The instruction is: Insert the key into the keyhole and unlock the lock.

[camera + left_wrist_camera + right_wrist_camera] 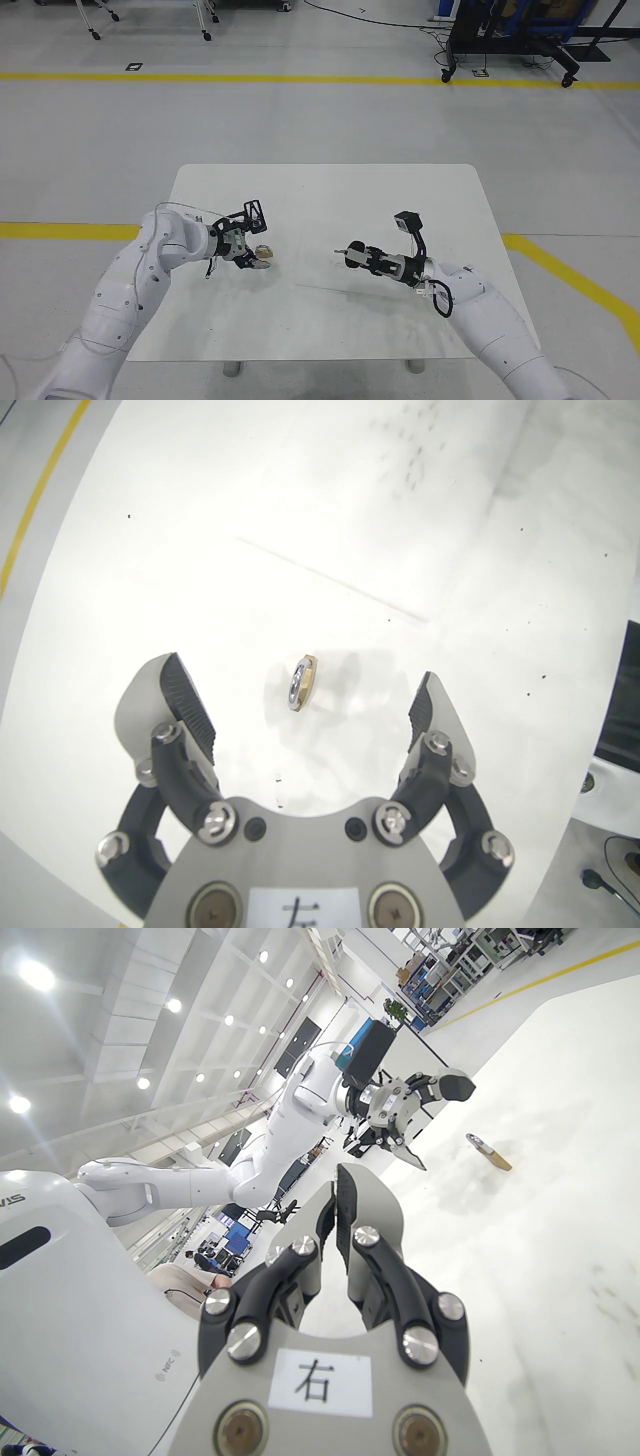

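A small brass padlock (300, 690) with a silver shackle lies on the white table (330, 190); it also appears in the top view as the padlock (263, 253) and in the right wrist view as the padlock (492, 1155). My left gripper (298, 668) hangs just above it, open, with nothing between its fingers (187, 700). From the top, the left gripper (252, 244) is at the table's left-middle. My right gripper (341, 1173) is shut, level with the lock and to its right. In the top view a thin sliver, seemingly the key (338, 251), pokes out of the right gripper (346, 254) toward the lock.
A faint straight line (330, 580) crosses the tabletop between the arms. The table's near edge runs close below both arms. Yellow floor tape (300, 77) and wheeled stands sit well beyond the table.
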Controlling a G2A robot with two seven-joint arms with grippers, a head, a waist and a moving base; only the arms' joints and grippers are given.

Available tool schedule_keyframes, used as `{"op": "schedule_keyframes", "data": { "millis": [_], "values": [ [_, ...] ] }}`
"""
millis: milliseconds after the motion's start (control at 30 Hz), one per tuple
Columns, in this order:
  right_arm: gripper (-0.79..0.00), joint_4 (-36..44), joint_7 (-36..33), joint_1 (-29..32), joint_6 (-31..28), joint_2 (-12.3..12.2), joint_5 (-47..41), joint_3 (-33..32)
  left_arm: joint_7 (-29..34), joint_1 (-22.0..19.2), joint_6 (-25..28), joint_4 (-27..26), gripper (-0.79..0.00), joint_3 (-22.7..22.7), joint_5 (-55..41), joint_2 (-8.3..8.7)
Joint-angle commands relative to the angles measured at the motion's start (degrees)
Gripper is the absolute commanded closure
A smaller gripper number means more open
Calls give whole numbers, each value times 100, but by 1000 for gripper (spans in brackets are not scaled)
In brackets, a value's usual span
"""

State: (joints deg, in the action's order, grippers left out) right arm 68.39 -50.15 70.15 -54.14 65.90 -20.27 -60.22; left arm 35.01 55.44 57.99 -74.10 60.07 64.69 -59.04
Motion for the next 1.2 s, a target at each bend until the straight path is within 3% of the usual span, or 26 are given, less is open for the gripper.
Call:
{"op": "schedule_keyframes", "data": {
  "millis": [0,133,367,533,633,1033,1167],
  "values": [
    [0,0,0,0,0,0,0,0,-69,-135,1,168,-536,-217,269,-16],
    [0,0,0,0,0,0,0,0,-294,-348,1,476,-388,-528,470,-56],
    [0,0,0,0,0,0,0,0,-671,-607,1,788,-308,-899,485,8],
    [0,0,0,0,0,0,0,0,-728,-774,1,949,-188,-1188,442,42],
    [0,0,0,0,0,0,0,0,-718,-880,1,1002,0,-1344,339,62],
    [0,0,0,0,0,0,0,0,-660,-1265,1,1214,0,-1884,-79,62],
    [0,0,0,0,0,0,0,0,-899,-1309,1,1189,0,-1984,-712,11]
  ]
}}
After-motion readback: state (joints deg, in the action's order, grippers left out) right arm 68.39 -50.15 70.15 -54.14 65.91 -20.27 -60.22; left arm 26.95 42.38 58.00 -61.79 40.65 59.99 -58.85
